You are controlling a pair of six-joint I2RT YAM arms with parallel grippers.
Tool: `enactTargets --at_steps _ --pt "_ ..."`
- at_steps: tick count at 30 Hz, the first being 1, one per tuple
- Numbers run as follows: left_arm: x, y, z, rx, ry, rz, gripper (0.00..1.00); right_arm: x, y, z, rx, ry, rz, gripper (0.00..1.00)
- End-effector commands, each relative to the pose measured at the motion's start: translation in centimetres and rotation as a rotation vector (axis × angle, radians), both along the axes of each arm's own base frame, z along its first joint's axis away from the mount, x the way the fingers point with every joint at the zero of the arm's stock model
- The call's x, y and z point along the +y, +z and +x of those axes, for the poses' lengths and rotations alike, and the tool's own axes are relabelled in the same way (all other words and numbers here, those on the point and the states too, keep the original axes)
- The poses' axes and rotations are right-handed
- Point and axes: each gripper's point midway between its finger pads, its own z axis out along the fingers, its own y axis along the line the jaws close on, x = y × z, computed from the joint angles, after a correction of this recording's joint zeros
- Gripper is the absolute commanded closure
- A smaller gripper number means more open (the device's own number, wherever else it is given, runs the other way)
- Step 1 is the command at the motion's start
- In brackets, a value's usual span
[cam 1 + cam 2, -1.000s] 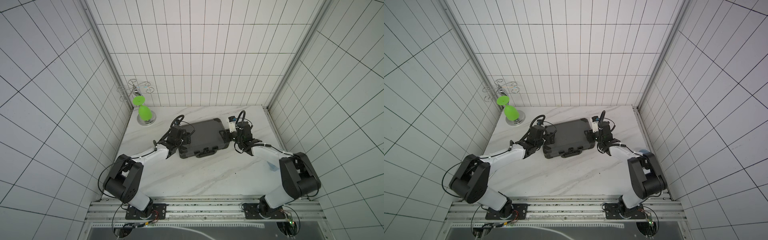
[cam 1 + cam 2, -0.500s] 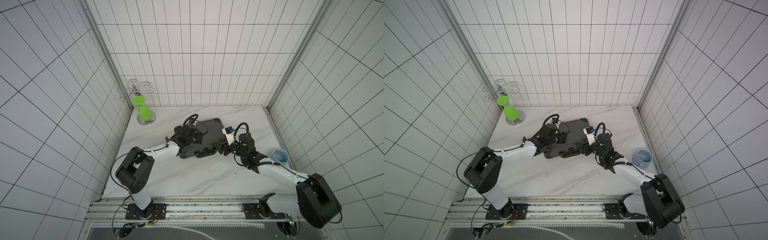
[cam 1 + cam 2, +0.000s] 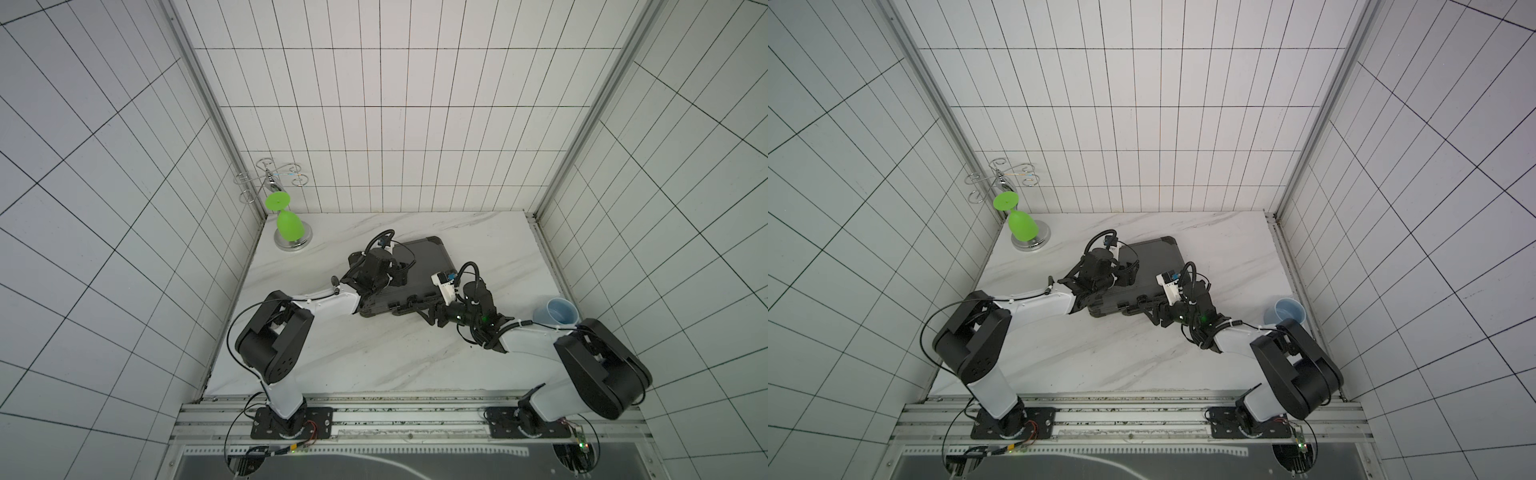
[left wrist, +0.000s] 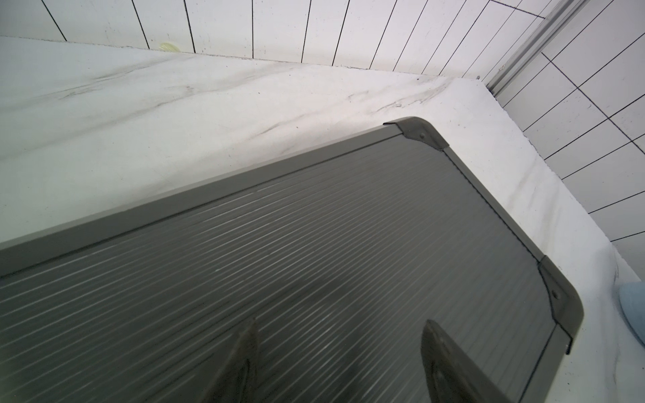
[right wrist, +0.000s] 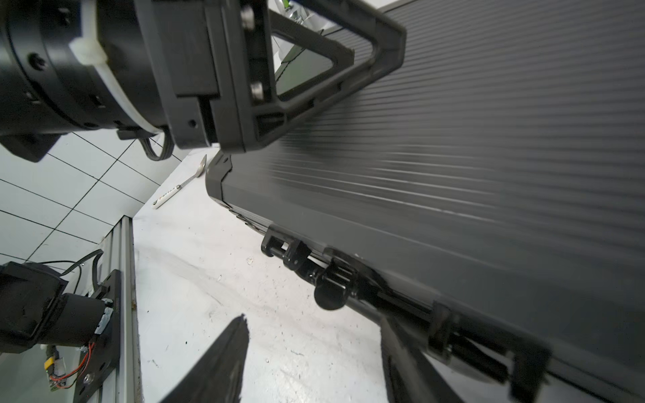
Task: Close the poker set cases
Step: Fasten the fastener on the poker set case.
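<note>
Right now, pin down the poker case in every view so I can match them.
Top view: poker case in the middle of the marble table.
Top view: same place.
Left wrist view: close up, its ribbed lid fills much of the picture.
Right wrist view: close up, lid and handle side.
Shared landmark: left hand over the lid, in all four.

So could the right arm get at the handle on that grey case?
Probably yes: the right gripper is open right beside the handle on the case front, with only bare table between them.
</note>
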Motion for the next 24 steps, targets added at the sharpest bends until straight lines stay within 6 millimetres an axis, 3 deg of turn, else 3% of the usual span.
enactTargets --at_steps 1,12,24 --pt "1.2 -5.2 -2.9 0.178 -0.017 0.076 0.26 1.1 0.6 0.1 0.002 0.021 0.059 0.4" --pt "1.6 -3.2 -2.9 0.132 -0.014 0.074 0.14 3.0 0.7 2.2 -0.007 0.031 0.105 0.45" --pt "2.0 -1.8 -2.9 0.1 -0.006 0.08 0.14 3.2 1.1 2.7 -0.011 0.016 0.089 0.68"
